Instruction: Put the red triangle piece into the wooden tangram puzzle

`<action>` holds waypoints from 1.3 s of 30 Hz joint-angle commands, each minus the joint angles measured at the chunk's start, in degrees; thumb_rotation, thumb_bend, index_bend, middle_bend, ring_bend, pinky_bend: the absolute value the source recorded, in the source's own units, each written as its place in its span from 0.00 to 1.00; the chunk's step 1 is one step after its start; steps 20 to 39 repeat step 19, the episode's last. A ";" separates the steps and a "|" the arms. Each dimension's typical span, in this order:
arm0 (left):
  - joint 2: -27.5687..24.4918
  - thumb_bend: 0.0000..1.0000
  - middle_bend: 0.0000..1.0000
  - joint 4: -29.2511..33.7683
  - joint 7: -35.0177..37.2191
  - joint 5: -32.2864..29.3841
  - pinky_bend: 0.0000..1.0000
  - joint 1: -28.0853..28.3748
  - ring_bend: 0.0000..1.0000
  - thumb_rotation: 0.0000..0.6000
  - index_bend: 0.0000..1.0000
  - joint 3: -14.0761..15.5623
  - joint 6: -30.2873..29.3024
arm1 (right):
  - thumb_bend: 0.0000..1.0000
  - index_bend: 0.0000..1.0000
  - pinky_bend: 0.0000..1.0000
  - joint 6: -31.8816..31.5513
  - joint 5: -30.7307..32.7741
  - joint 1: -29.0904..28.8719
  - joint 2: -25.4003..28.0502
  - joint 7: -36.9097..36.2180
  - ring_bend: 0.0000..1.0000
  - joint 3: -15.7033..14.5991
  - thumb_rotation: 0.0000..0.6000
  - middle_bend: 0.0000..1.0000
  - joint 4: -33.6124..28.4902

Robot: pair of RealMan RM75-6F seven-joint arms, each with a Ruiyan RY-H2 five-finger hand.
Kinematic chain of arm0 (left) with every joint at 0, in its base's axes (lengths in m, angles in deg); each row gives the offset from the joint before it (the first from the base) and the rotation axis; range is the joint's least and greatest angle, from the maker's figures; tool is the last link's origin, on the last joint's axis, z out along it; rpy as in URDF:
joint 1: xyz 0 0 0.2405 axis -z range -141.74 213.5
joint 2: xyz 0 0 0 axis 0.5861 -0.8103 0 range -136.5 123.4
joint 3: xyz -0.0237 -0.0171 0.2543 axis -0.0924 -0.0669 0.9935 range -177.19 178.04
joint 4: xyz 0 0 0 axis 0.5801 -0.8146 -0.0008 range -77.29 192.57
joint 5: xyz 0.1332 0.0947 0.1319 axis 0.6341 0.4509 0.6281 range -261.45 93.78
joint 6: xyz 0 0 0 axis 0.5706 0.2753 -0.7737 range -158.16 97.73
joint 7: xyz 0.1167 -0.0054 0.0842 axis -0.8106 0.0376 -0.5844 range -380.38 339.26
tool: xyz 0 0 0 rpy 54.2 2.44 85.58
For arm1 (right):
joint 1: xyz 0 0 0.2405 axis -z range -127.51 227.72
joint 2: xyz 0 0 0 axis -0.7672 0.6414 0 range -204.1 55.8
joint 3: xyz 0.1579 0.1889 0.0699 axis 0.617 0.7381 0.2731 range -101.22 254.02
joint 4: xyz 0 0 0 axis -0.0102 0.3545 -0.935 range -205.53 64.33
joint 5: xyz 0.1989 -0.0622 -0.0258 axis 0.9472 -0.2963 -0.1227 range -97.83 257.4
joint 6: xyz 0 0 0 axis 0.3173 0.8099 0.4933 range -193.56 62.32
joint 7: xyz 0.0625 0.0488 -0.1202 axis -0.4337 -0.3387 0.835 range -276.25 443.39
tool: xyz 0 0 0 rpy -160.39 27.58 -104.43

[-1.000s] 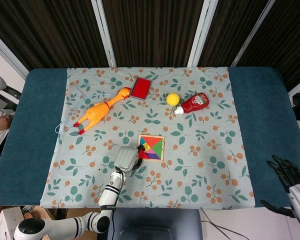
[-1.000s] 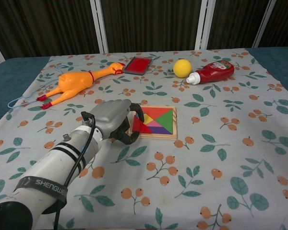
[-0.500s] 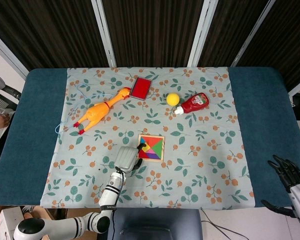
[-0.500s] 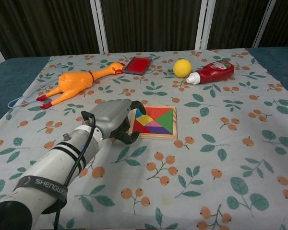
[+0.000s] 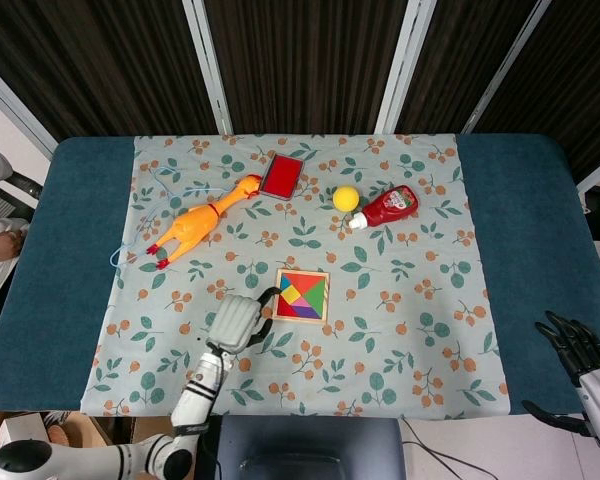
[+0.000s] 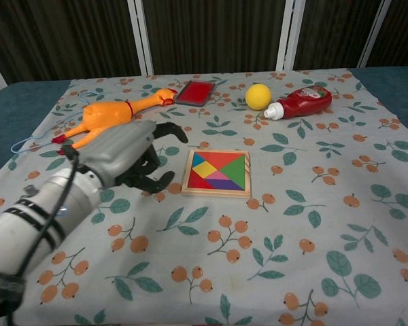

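The left hand [image 6: 126, 155] has pulled back from the wooden tangram puzzle [image 6: 217, 172]: 1 second ago its fingers curled over the tray's left edge, and now it sits off at the tray's 9 o'clock side, clear of the wood, fingers [image 6: 164, 129] spread and holding nothing. In the head view the same left hand [image 5: 236, 321] lies just beside the tray [image 5: 302, 295], toward its 8 o'clock corner, not touching it.

That retreat suggests the placing is done. The red triangle piece [image 6: 198, 180] lies flat inside the frame at its lower-left corner, level with the other coloured pieces, and no empty slot shows. Judging from this, the task looks complete or nearly so; only a check that the piece is fully seated remains.

The piece lies at about 3 o'clock from the fingers, near but apart.

Far off at the bench's 5 o'clock corner, the right hand [image 5: 578, 352] hangs idle, fingers apart and empty.
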 commanded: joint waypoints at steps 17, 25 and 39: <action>-32.94 0.40 0.00 -1.47 33.28 22.40 0.12 -27.59 0.00 1.00 0.00 20.85 -30.05 | 0.25 0.00 0.00 6.82 3.52 -1.56 -3.87 15.25 0.00 1.63 1.00 0.00 -5.81; -33.19 0.40 0.00 -1.07 32.71 22.77 0.11 -27.92 0.00 1.00 0.00 20.74 -29.66 | 0.25 0.00 0.00 6.83 3.70 -1.52 -3.91 15.50 0.00 1.69 1.00 0.00 -5.98; -33.19 0.40 0.00 -1.07 32.71 22.77 0.11 -27.92 0.00 1.00 0.00 20.74 -29.66 | 0.25 0.00 0.00 6.83 3.70 -1.52 -3.91 15.50 0.00 1.69 1.00 0.00 -5.98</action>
